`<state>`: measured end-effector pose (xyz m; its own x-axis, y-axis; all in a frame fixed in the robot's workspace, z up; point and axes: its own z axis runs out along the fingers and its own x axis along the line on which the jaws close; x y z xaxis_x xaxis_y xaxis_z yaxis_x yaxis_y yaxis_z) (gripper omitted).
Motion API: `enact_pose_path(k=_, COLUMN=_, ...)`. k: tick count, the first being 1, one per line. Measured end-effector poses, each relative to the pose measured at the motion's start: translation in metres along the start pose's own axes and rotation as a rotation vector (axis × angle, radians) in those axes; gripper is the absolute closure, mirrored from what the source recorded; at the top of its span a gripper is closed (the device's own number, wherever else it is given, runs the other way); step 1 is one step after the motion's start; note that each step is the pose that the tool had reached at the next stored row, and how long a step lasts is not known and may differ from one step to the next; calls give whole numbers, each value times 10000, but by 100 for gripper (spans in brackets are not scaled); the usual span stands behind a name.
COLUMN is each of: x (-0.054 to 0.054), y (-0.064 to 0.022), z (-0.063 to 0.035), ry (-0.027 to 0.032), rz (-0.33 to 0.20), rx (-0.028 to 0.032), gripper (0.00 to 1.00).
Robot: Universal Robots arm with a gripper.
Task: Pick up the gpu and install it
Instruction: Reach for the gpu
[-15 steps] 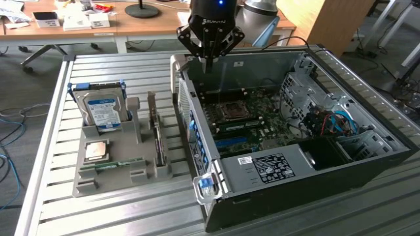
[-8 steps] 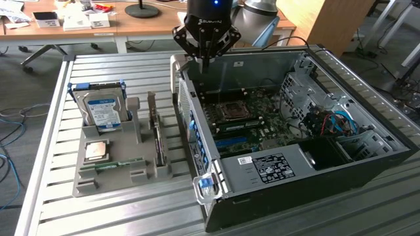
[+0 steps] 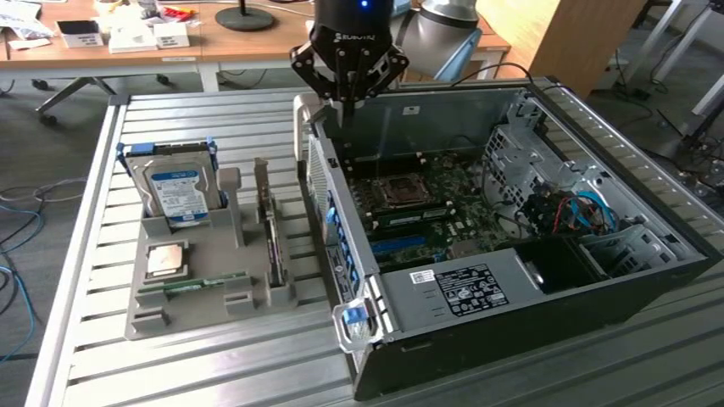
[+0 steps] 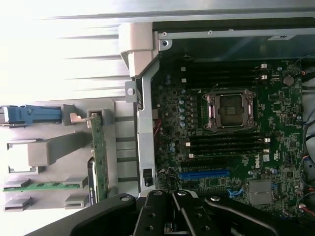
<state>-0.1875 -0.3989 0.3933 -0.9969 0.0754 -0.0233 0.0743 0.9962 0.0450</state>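
There was one table [image 3: 169, 373]. On it stood one case [image 3: 633, 280] and one holder [image 3: 243, 298]. The holder's load counted four items, one of each kind: one hard drive [image 3: 179, 191], one gpu [image 3: 271, 229], one RAM stick [image 3: 209, 282] and one CPU [image 3: 165, 259]. The case held one motherboard [image 3: 459, 208], one socket [image 3: 398, 192], one blue slot [image 3: 402, 248] and one power supply [image 3: 476, 288]. There was one gripper [image 3: 348, 103].

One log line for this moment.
gripper: shut, empty, over case edge | gpu: standing in holder | install: not done
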Motion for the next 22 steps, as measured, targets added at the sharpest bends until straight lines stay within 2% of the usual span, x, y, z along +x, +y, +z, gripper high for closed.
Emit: enact_pose_path(k=22, x=200, y=-15, z=-5, ry=0, rz=0, rx=0, gripper=89)
